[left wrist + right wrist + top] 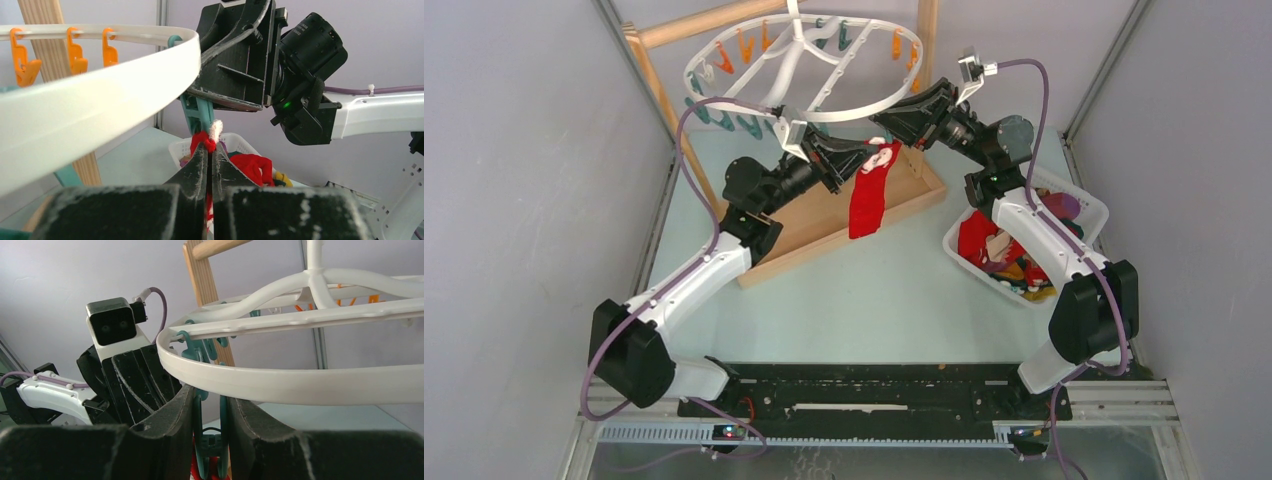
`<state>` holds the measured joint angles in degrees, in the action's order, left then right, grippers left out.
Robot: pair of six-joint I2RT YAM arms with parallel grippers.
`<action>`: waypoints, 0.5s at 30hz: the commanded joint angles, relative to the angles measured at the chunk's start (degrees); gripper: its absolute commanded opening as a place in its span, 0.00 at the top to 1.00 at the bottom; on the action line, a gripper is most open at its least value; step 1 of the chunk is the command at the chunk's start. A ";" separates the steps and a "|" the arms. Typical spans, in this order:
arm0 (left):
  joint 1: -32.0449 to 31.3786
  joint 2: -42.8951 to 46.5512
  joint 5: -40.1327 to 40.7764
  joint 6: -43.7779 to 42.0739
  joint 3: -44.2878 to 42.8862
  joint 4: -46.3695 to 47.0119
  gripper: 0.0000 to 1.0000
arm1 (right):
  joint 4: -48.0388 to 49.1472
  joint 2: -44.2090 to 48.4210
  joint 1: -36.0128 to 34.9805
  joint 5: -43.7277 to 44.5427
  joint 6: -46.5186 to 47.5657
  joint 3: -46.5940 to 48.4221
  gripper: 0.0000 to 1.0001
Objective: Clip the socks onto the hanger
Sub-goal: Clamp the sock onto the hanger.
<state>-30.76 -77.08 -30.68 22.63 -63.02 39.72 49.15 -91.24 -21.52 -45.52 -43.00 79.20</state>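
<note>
Red sock (867,200) at hanger (861,110) rim
L gripper (210,156) clenched on sock top; R gripper (210,400) pinching teal peg (198,440); sock tip seems at peg mouth.

No legible text, label, brand, number or sign anywhere.

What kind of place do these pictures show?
Probably a robot test cell in a laboratory, not a home: grey panel walls enclose the table, the left arm and right arm are bolted at its near edge, and the hanger and a basket of socks look like staged props.
</note>
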 commanded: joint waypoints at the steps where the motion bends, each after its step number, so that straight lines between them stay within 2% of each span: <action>1: 0.53 -0.35 0.61 1.85 -3.54 1.40 1.00 | 4.73 2.29 -0.17 -1.84 -1.85 -0.22 0.82; 6: 0.53 -0.84 -0.08 3.93 -3.82 1.24 1.00 | 5.76 2.17 0.34 -1.07 0.23 -0.66 0.82; 15: 0.56 -1.55 -0.34 8.30 -4.17 7.06 1.00 | 8.47 1.93 0.23 -2.02 1.78 -1.95 0.81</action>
<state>-30.57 -78.65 -30.68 28.14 -63.13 41.71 53.47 -91.24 -21.37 -45.34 -42.24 78.00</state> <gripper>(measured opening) 0.014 0.337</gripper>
